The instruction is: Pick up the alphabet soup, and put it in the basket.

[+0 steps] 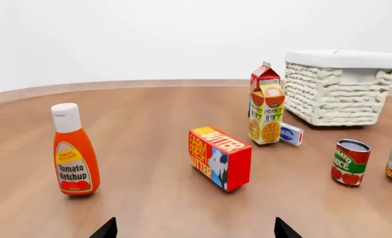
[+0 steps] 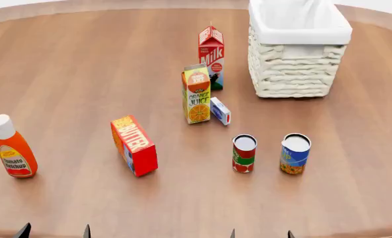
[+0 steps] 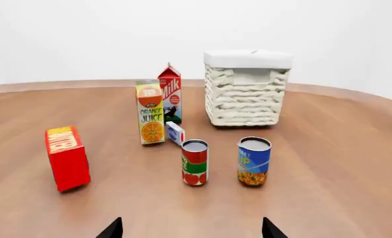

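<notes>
Right wrist view shows the right gripper with its jaws spread wide and nothing between them, only the two dark tips in sight. Just ahead of it and slightly toward its right tip stands the alphabet soup, upright, with the red and green can near it on the other side but apart. Farther out, beyond both cans, sits the basket. The left gripper is likewise open and empty, facing the butter box. A good approach, I judge, is to centre the right jaws on the blue can, staying clear of its neighbour, before closing.
</notes>
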### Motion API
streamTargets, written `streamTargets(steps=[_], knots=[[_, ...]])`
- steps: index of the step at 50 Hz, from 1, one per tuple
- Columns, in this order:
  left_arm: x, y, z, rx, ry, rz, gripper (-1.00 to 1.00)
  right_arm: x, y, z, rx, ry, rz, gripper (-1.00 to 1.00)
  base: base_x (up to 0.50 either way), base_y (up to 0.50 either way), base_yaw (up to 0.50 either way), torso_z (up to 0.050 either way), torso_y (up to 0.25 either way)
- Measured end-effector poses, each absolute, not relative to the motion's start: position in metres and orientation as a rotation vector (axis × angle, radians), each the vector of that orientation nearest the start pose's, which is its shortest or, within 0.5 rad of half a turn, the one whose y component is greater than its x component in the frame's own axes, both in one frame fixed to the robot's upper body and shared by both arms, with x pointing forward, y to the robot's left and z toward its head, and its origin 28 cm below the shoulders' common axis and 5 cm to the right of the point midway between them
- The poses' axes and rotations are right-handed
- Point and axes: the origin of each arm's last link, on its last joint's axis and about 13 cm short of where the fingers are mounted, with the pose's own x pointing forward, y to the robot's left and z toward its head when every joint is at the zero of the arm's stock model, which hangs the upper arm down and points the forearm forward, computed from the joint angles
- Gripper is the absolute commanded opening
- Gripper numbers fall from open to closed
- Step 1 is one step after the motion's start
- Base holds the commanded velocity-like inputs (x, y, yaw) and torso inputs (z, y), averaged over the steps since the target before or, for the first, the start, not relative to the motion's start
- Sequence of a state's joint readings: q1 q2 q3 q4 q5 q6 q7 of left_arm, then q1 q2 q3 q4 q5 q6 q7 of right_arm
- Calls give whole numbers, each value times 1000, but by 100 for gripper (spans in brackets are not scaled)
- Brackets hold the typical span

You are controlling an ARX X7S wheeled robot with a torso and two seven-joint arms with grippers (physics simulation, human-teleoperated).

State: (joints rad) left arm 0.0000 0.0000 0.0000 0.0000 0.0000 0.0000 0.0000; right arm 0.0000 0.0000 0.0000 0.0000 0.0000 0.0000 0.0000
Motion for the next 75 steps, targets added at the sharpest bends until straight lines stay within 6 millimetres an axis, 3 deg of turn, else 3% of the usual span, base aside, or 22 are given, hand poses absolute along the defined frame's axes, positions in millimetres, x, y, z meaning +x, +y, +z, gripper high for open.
streamTargets(steps=[36,75], knots=[[200,208,26,-22,-78,24,100,204,-103,25,41,-73,-7,100,0,0,0,0,0],[191,235,47,-77,-177,172,100,203,-129,41,114,-137,-148,100,0,0,0,0,0]])
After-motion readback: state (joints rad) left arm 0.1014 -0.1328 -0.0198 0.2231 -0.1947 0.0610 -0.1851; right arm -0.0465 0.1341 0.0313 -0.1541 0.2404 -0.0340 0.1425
